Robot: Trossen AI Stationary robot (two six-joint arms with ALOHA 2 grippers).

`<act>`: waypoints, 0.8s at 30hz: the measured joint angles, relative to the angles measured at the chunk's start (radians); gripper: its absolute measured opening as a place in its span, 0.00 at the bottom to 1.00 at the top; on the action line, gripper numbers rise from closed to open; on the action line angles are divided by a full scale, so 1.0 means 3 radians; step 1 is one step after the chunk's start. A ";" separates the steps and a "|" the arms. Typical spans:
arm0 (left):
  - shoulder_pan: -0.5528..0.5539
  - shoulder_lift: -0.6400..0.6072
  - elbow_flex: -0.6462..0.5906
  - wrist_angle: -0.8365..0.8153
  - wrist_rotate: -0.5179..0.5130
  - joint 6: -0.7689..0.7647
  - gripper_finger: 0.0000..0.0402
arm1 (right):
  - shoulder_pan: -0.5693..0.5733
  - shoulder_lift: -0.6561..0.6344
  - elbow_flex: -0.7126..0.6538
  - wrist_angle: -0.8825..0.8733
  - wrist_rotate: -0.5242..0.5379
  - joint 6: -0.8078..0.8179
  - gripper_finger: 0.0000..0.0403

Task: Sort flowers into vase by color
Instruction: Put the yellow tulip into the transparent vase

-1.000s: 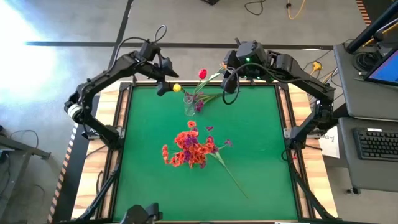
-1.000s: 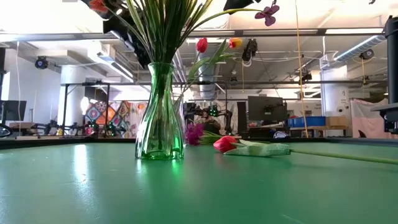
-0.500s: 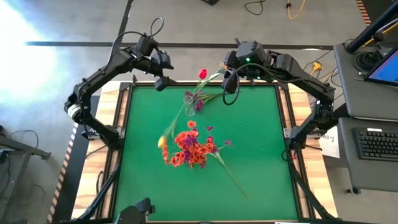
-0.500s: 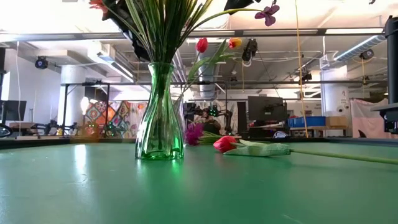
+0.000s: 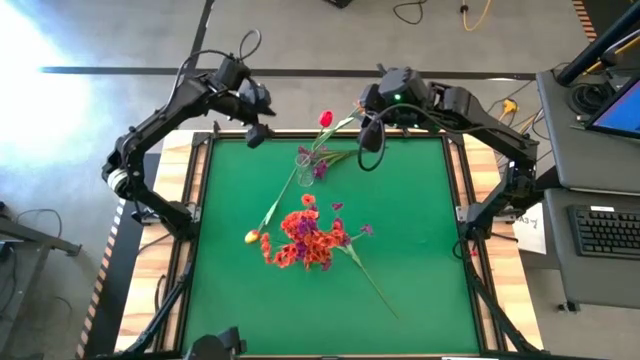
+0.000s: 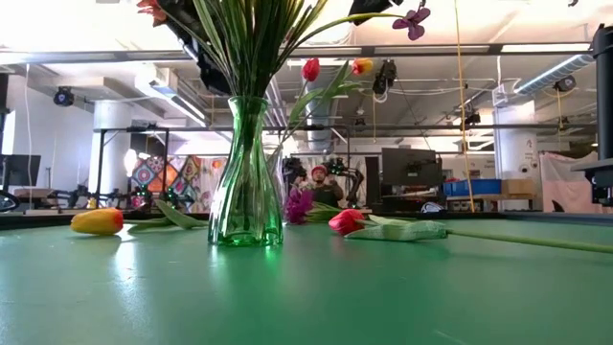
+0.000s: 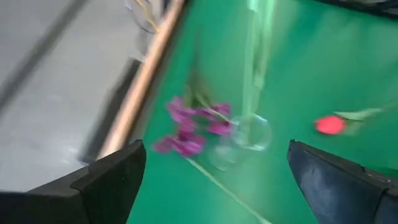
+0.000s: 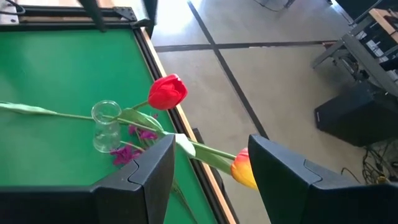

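The small glass vase (image 5: 304,166) stands near the far edge of the green tabletop (image 5: 420,250). A yellow tulip (image 5: 252,237) lies flat on the tabletop, its stem reaching the vase. The left claw (image 5: 256,135) is spread wide and holds nothing. The right claw (image 5: 366,128) is partly open and holds nothing.

A green bench (image 5: 420,230) stands on grey floor (image 5: 120,40); a keyboard (image 5: 608,231) lies on a desk beside it.

Clear, glossy glass vase (image 6: 246,172) on a matt green cloth-like bench (image 5: 420,250) with a pale wood edge; matt dark plastic fingers (image 8: 140,177).
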 joint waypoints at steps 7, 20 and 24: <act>-0.0034 -0.0252 -0.0822 0.0069 -0.0210 -0.0513 0.92 | 0.0000 0.0000 -0.0010 -0.0014 -0.0004 -0.0055 0.49; -0.0487 -0.0866 -0.2613 0.1771 -0.0828 -0.1853 0.88 | 0.0000 0.0034 -0.0011 0.0044 -0.0013 -0.0020 0.49; -0.0797 -0.0826 -0.2802 0.2080 -0.1354 -0.2205 0.88 | 0.0000 0.0076 -0.0011 0.0061 -0.0014 0.0062 0.49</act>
